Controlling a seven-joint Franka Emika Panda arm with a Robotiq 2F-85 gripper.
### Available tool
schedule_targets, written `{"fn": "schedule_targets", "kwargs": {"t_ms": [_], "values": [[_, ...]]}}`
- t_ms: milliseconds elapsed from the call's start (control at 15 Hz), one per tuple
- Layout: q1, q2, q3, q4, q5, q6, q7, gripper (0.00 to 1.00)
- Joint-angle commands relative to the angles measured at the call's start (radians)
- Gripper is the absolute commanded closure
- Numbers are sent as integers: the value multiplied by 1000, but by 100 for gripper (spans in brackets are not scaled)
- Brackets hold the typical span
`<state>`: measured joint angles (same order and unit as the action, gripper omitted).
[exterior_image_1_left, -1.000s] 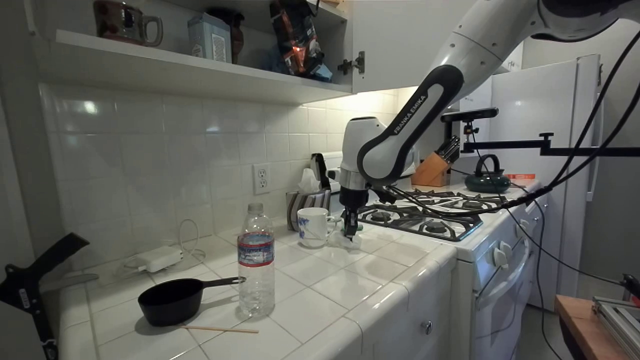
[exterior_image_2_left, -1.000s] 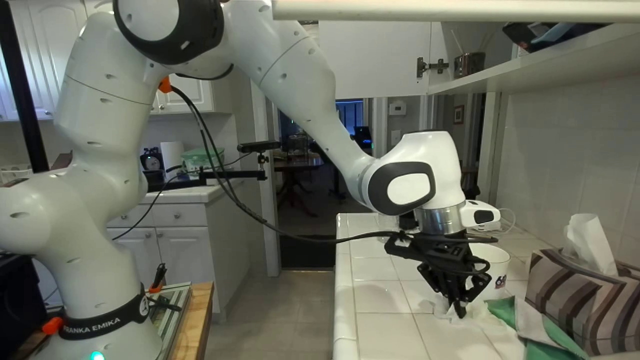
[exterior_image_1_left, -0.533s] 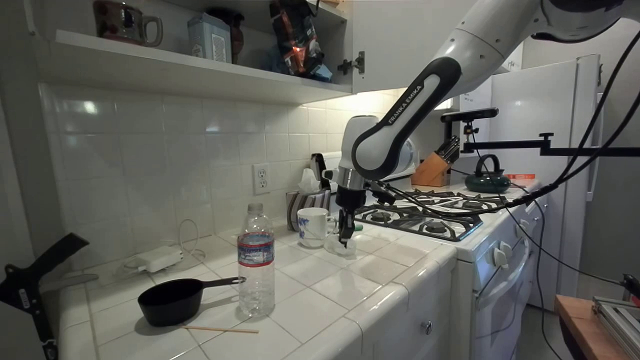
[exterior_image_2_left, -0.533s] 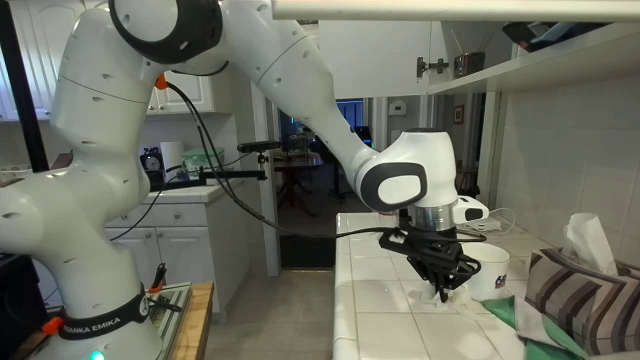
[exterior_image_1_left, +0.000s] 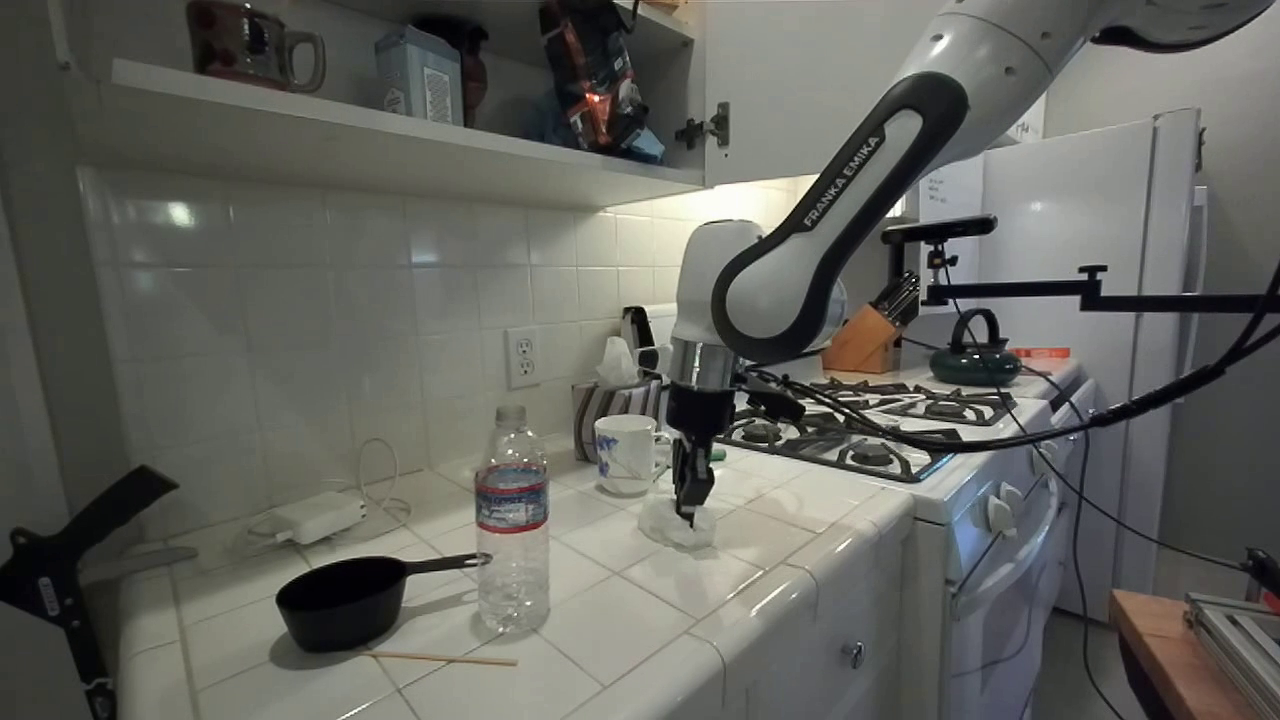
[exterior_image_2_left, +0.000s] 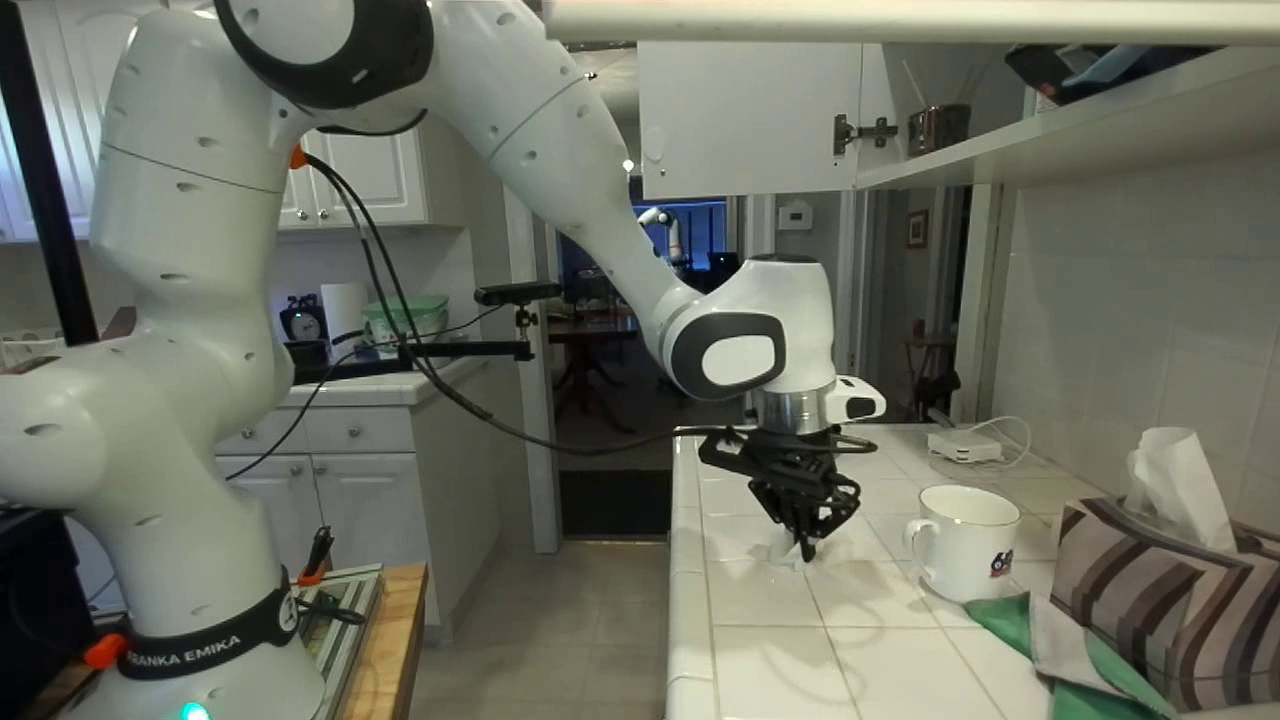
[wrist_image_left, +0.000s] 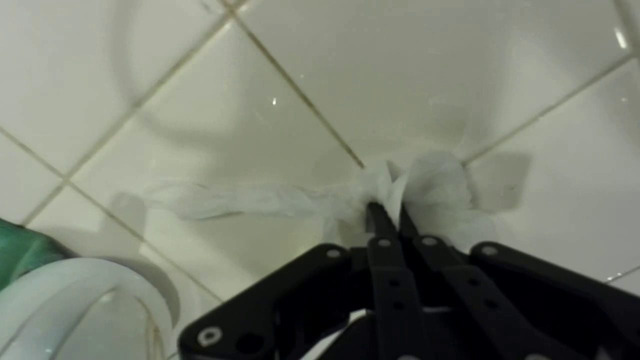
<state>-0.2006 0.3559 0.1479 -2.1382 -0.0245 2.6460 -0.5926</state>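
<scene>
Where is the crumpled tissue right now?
The crumpled tissue is pinched in the gripper, down at the tiled counter; in an exterior view, it is right of the water bottle and in front of the white mug.

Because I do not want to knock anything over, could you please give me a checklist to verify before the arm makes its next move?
1. Jaws shut on the tissue: ok, its folds are pinched between them.
2. Tissue lying flat: not ok, it is bunched up where it is held.
3. White mug upright and apart from the tissue: ok.
4. Plastic bottle standing upright: ok.
5. Pan handle apart from the bottle: cannot tell, they overlap in an exterior view.
6. Tiles dry under the tissue: cannot tell, it covers them.
</scene>
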Motion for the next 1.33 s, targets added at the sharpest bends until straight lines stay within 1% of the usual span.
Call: {"fn": "schedule_targets", "kwargs": {"t_ms": [0, 133, 333, 467, 667, 933, 1133, 1267], "values": [[64, -46, -6, -49, 32, -9, 106, 99], [98, -46, -12, -49, 24, -12, 188, 99], [148, -32, -36, -15, 7, -29, 316, 99], [169, -13, -55, 26, 2, -46, 384, 99], [192, 17, -102, 99, -24, -89, 475, 99], [175, 46, -139, 165, -16, -159, 485, 99], [177, 47, -159, 134, -38, -191, 471, 99], [170, 26, -167, 79, -36, -185, 467, 99]]}}
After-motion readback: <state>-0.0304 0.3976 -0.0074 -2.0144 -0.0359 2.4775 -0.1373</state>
